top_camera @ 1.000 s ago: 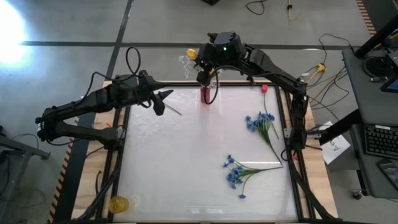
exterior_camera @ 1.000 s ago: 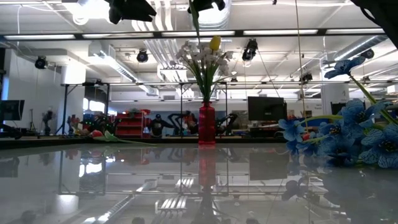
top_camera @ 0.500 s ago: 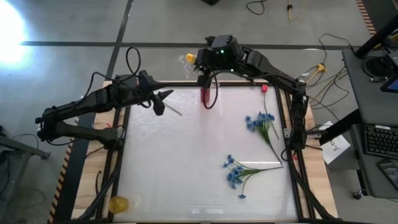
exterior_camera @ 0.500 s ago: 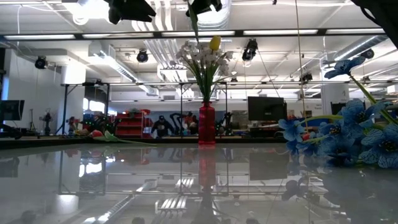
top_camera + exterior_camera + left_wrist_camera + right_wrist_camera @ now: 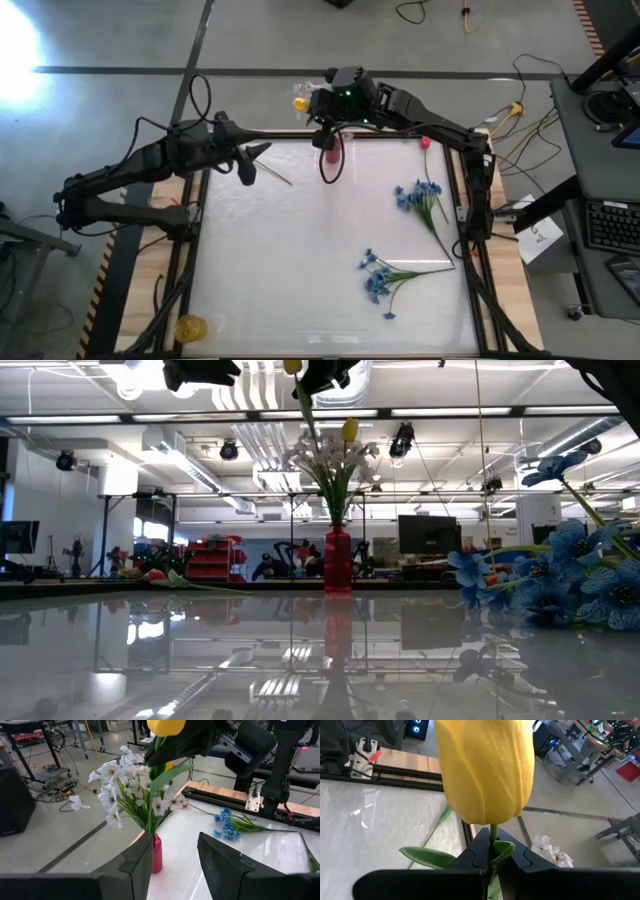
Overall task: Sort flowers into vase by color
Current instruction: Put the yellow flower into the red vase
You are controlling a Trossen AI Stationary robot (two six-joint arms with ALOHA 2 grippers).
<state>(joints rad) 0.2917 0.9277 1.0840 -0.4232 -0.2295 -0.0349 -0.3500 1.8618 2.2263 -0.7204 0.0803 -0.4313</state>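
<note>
A red vase stands near the table's far edge. It holds white flowers and one yellow bud. My right gripper hangs above the vase, shut on a second yellow flower, whose bud also shows in the high view. My left gripper is open, hovering left of the vase with nothing between its fingers. Two blue flowers and a pink bud lie flat on the table's right side. My right gripper pinches the yellow flower's green stem just under the bud, between its two fingers. The fingers lie across the stem and come nearly level, tipped a little down. The bud stands above the fingers. The stem slants down into the white flowers, and its lower end is hidden.
The white glossy table has a black frame around it. A yellow object lies on the table top at the near left corner. The room beyond holds stands, cables and monitors.
My right gripper has sunk a little and gone slightly toward the table's left with the yellow flower. The flower's bud now shows at the top of the low view.
</note>
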